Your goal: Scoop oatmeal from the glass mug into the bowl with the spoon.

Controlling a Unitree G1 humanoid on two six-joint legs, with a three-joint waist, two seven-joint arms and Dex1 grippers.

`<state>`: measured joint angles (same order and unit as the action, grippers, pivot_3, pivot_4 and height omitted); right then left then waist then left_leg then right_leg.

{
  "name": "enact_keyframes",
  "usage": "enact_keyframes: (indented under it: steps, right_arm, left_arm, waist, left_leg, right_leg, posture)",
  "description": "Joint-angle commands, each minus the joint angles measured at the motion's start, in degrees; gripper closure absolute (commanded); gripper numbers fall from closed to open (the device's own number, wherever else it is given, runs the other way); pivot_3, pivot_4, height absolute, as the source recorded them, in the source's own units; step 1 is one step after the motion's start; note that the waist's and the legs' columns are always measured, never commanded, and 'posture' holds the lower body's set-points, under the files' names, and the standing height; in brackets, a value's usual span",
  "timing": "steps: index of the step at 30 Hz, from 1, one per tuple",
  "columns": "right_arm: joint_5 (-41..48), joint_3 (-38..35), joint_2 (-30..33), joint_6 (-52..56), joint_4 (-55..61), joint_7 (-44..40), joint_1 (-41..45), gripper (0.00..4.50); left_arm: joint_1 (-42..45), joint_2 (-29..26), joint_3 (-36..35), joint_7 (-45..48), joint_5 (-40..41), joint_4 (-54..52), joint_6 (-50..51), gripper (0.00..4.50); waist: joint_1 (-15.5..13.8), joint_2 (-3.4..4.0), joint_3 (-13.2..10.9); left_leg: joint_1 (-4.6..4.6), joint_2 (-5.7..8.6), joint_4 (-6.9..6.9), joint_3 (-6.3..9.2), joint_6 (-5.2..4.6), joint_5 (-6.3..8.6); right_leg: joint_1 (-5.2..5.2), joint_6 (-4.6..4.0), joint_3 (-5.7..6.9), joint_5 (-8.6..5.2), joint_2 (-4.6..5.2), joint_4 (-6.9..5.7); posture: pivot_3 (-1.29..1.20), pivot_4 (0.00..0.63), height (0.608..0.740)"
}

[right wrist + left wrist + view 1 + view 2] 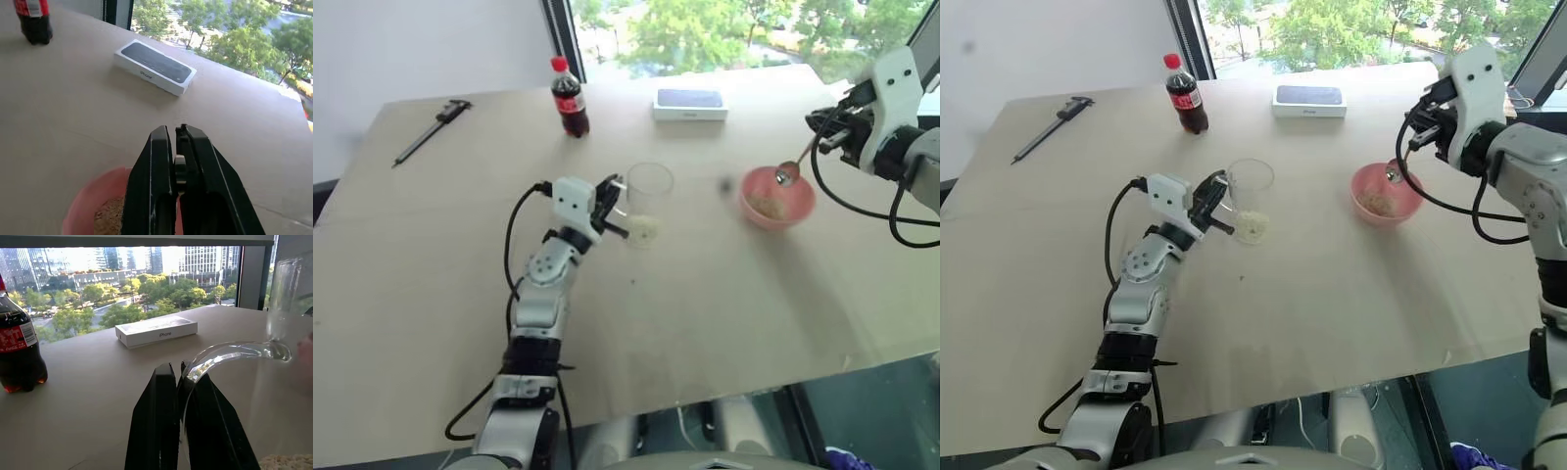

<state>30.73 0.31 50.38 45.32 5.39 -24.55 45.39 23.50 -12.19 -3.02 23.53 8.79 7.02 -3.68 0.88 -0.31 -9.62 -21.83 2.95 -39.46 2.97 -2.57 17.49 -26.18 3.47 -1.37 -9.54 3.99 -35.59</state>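
The glass mug (649, 191) stands mid-table, upright, with pale oatmeal (642, 228) at its bottom. My left gripper (612, 208) is shut on the mug's curved handle (234, 352), coming from the mug's near-left side. To the right sits the pink bowl (793, 217), and some oatmeal (766, 206) lies inside it. The silver spoon (793, 168) slants down with its tip just above the bowl's far rim. My right gripper (827, 132) is shut on the spoon's handle, up and to the right of the bowl. The right wrist view looks down on the bowl (88, 200).
A red-capped cola bottle (570, 98) and a white phone box (690, 103) stand at the far side of the table, near the window. A black caliper (431, 132) lies at the far left. The table's right front edge (891, 357) runs well away from the bowl.
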Motion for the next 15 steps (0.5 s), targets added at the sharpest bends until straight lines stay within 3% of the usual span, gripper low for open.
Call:
enact_keyframes:
  steps: [1,4,7,10,15]
  right_arm:
    - [1.35,-6.50,-3.07,1.01,-3.29,1.50,2.51,4.50]
    - [13.90,-18.67,-12.17,10.97,-7.99,8.95,10.59,4.50]
    - [23.18,-25.90,-18.08,19.44,-9.31,13.86,15.95,4.50]
    - [30.03,-28.09,-23.18,26.16,-8.99,17.61,18.39,4.50]
    - [34.15,-27.20,-29.66,29.20,-7.10,21.91,18.02,4.50]
  left_arm:
    - [-0.75,-0.38,-1.10,-0.87,0.94,-4.03,0.00,4.42]
    - [-1.39,-0.33,-1.34,-0.90,0.72,-3.19,-1.02,4.42]
    - [-1.13,0.01,-1.34,-0.96,0.39,-0.99,-2.33,4.42]
    - [0.62,0.98,-1.51,-0.10,1.30,3.14,-4.30,4.42]
    - [2.22,1.12,-1.44,0.03,0.57,8.25,-8.12,4.42]
  waist:
    - [-0.21,-0.01,0.01]
    - [-0.13,-0.02,0.00]
    - [-0.18,0.01,0.00]
    - [-0.41,0.01,0.03]
    - [-0.47,0.00,0.03]
  left_leg:
    - [0.00,0.00,0.00,0.00,0.00,0.00]
    - [0.01,0.00,-0.01,-0.05,0.01,0.00]
    - [-0.03,-0.01,0.02,-0.02,0.02,-0.01]
    - [-0.09,-0.01,0.03,0.13,0.03,0.00]
    - [-0.13,0.11,-0.01,0.18,0.01,0.00]
  right_leg:
    - [0.00,0.00,0.00,0.00,0.00,0.00]
    - [0.00,-0.01,-0.07,0.00,0.01,-0.02]
    - [-0.09,-0.02,-0.10,0.00,0.03,-0.10]
    - [-0.08,-0.03,0.04,-0.01,0.04,-0.02]
    - [-0.04,-0.02,0.11,0.00,0.13,-0.07]
  posture:
    - [0.00,0.150,0.740]
    - [0.00,0.150,0.740]
    - [0.00,0.150,0.740]
    - [0.00,0.150,0.740]
    - [0.00,0.150,0.740]
